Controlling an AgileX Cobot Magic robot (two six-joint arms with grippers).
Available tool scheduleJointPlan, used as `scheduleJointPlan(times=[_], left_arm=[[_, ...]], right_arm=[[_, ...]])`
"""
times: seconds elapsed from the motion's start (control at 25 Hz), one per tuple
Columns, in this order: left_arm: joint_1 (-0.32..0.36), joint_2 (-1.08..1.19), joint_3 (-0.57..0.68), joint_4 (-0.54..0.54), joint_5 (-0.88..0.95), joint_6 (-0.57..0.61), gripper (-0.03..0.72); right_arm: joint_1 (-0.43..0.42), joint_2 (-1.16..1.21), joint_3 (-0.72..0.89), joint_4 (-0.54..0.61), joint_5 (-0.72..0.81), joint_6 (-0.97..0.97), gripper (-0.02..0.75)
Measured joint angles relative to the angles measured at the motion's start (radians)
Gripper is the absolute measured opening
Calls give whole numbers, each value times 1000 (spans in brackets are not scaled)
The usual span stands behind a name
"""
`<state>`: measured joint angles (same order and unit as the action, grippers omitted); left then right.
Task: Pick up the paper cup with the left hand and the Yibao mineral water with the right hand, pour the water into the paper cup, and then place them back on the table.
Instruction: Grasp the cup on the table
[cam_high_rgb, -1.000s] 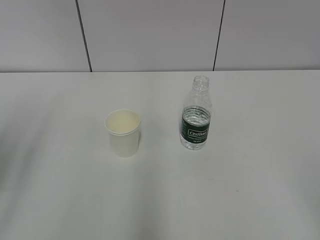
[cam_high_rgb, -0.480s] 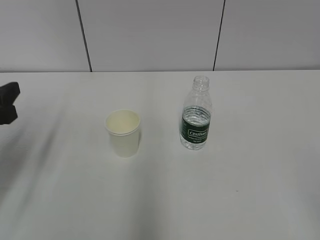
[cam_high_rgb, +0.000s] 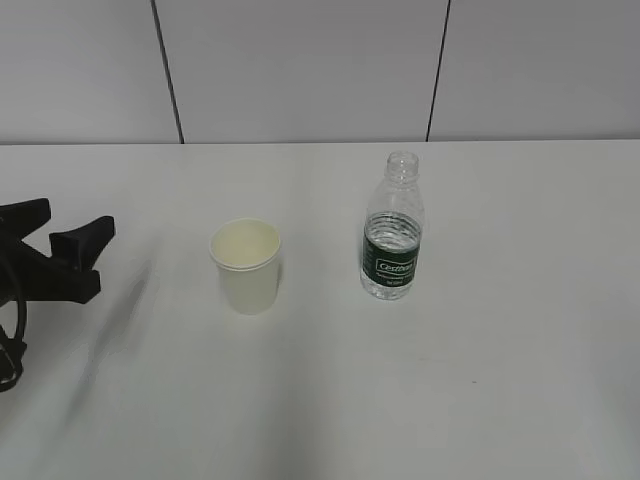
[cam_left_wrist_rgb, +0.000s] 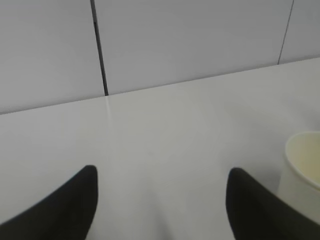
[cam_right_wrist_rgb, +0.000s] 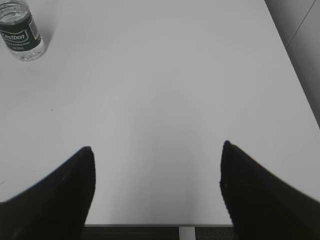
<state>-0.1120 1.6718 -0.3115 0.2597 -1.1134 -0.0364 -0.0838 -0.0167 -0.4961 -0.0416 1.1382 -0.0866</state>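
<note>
The cream-white paper cup (cam_high_rgb: 246, 265) stands upright on the white table (cam_high_rgb: 480, 380), left of the middle. It also shows at the right edge of the left wrist view (cam_left_wrist_rgb: 302, 172). The capless Yibao bottle (cam_high_rgb: 392, 232) with its dark green label stands upright to the cup's right, and shows at the top left of the right wrist view (cam_right_wrist_rgb: 21, 31). My left gripper (cam_high_rgb: 65, 225) is open and empty, low over the table well left of the cup; in its wrist view (cam_left_wrist_rgb: 160, 172) the jaws stand wide apart. My right gripper (cam_right_wrist_rgb: 156, 150) is open and empty near the table's front edge, out of the exterior view.
A grey panelled wall (cam_high_rgb: 300, 70) with dark seams runs behind the table. The table's front edge (cam_right_wrist_rgb: 150, 226) lies just below my right gripper, and its right edge (cam_right_wrist_rgb: 295, 85) runs diagonally at the right of that view.
My left gripper has come into the exterior view from the left edge and moved right toward the cup. The cup and bottle have not moved.
</note>
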Motion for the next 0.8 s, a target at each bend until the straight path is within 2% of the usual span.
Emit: scheduleJointPlan(times=[0.36,0.52,0.8], left_arm=[[0,188,-7,17,-24,-1,529],[0,212,-8,92,-27,-1,529],[0,247,-51,269,-31,76,529]], right_arm=[[0,0,0,-2,0,0,571],[0,0,0,-2,0,0,571],[0,0,0,-2,0,0,571]])
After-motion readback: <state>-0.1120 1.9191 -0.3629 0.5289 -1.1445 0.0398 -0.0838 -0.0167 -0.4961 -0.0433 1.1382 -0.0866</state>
